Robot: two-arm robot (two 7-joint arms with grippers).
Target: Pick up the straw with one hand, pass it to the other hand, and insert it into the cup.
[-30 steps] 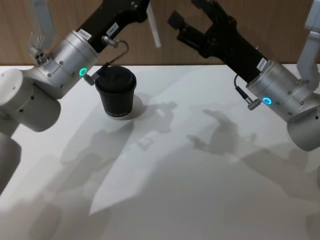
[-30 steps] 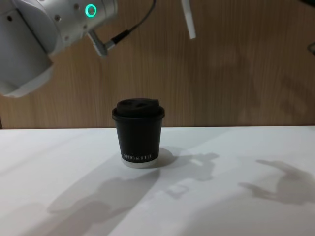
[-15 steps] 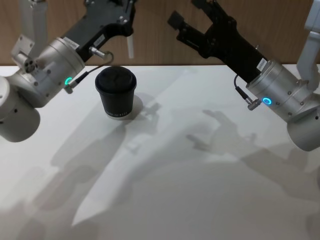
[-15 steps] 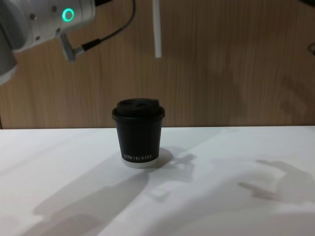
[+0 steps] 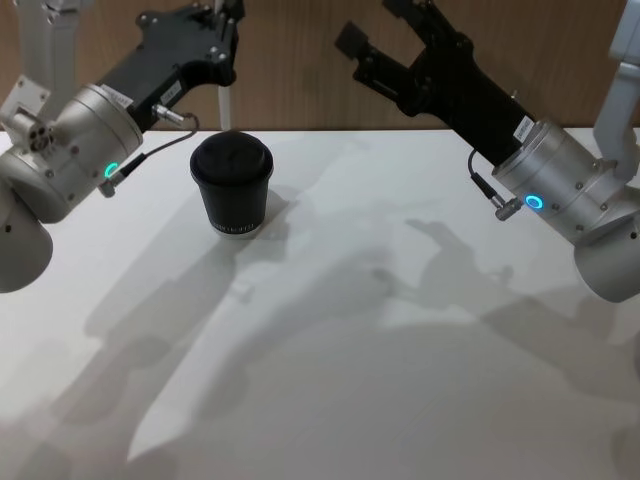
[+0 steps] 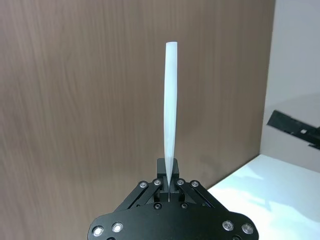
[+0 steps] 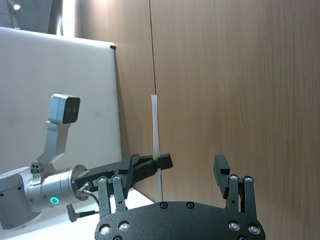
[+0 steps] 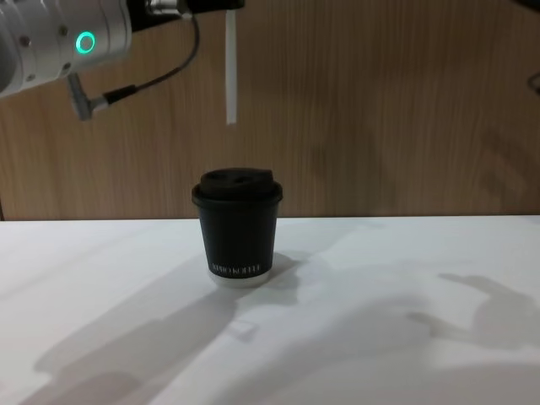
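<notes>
Over the table's far edge your right gripper hangs spread, empty. The left gripper, tips cropped in the head view, clamps the straw, which has swung upright above the cup near that edge.

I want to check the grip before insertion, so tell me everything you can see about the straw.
The straw is a thin, straight white tube that looks like plastic. It hangs upright, pinched between the shut fingers of the left gripper, with a long part of its length above them. Nothing else touches it. Its free lower end is in the air above the lid of the black cup, clearly apart from it.
</notes>
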